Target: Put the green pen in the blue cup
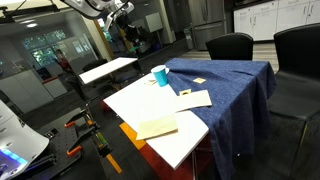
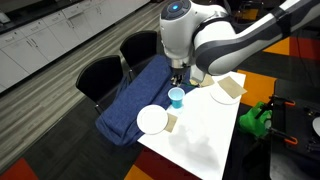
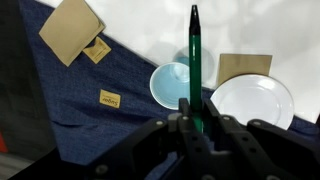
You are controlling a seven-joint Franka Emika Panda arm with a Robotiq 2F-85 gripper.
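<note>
In the wrist view my gripper (image 3: pixel 197 122) is shut on the green pen (image 3: pixel 195 60), which sticks out straight ahead of the jaws. The blue cup (image 3: pixel 170 86) lies right behind the pen, open side towards the camera and empty. In an exterior view the gripper (image 2: pixel 178 74) hangs just above the blue cup (image 2: pixel 176 97), which stands on the white table by the edge of the blue cloth; the pen is hard to make out there. The cup also shows in an exterior view (image 1: pixel 160 75).
A white plate (image 3: pixel 252 100) lies next to the cup, also seen in an exterior view (image 2: pixel 152 120). Tan paper sheets (image 3: pixel 70 28) (image 2: pixel 228 90) and small tags (image 3: pixel 110 98) lie around. A blue cloth (image 1: pixel 230 85) covers part of the table. Black chairs (image 1: pixel 230 45) stand behind it.
</note>
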